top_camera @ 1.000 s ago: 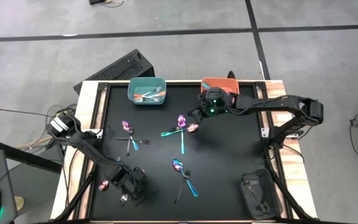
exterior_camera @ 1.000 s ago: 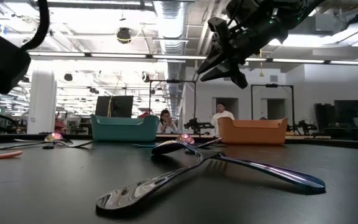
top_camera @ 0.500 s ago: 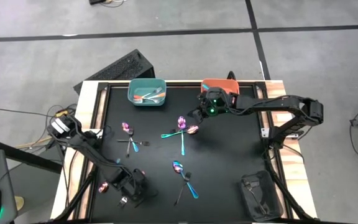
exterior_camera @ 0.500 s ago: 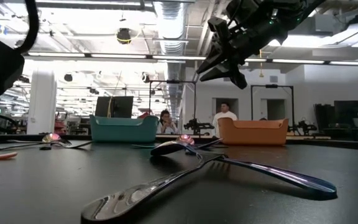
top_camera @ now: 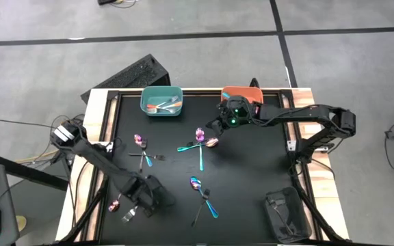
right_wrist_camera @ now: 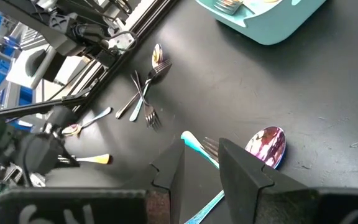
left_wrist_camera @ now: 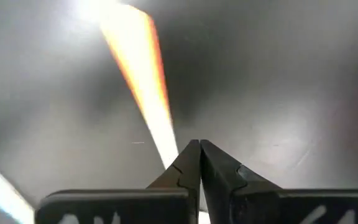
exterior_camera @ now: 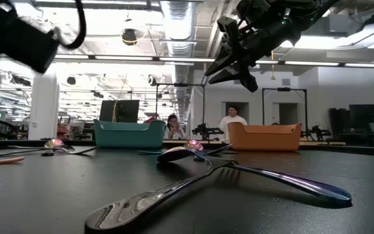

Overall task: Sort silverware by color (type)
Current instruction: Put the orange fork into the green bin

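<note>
Left fingers point(left_wrist_camera: 199, 163) newly closed on orange-handled utensil point(left_wrist_camera: 143, 87), right fingers point(right_wrist_camera: 199, 163) parted, empty

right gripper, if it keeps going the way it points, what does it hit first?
Likely the teal-handled utensil lying just ahead of the right gripper, beside the purple-bowled spoon. It hangs above the table, so depth is uncertain.

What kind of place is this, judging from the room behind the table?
Probably a large robotics lab or workshop: exposed ceiling ducts, long strip lights, people at other workstations, and a bare concrete floor around the table.
</note>
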You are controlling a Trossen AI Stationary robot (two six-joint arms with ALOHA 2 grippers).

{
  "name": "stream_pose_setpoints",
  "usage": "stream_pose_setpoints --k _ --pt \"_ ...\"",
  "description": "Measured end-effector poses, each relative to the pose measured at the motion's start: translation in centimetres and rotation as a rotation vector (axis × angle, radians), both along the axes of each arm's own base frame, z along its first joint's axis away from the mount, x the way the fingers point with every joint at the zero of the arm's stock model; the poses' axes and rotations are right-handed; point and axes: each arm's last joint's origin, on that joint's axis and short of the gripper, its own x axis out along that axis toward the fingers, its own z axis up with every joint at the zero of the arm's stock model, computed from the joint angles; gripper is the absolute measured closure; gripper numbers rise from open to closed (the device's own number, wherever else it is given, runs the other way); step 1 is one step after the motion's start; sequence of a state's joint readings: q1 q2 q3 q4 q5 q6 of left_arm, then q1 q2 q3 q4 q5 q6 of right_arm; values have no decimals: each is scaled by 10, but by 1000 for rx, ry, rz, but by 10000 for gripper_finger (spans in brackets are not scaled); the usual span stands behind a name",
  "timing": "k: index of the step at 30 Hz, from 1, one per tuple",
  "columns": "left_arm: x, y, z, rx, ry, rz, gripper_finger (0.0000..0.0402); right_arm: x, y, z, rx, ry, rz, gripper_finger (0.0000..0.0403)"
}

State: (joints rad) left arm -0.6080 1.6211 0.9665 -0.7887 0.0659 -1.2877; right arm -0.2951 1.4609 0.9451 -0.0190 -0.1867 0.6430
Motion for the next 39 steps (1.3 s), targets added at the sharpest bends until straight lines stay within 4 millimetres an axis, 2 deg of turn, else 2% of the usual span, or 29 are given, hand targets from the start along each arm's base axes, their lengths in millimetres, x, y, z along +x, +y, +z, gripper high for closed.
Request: stream_pose_setpoints --k 4,10,15,20,28,35,39 --pt "2 27 23 61 -86 21 401 0 0 0 -11 0 6 287" --pt "1 80 52 189 -162 10 401 0 0 0 -13 1 8 287" --pt "2 126 64 238 -165 -20 401 0 2 0 -9 1 20 287" --pt "0 152 71 188 -186 15 401 2 9 0 19 -1 43 287" --pt "0 160 74 186 -214 42 401 4 19 0 10 1 58 287" --pt "1 148 74 130 -225 66 401 4 15 0 2 0 47 287" --pt "1 136 74 115 -236 68 381 4 16 1 -41 -13 106 285"
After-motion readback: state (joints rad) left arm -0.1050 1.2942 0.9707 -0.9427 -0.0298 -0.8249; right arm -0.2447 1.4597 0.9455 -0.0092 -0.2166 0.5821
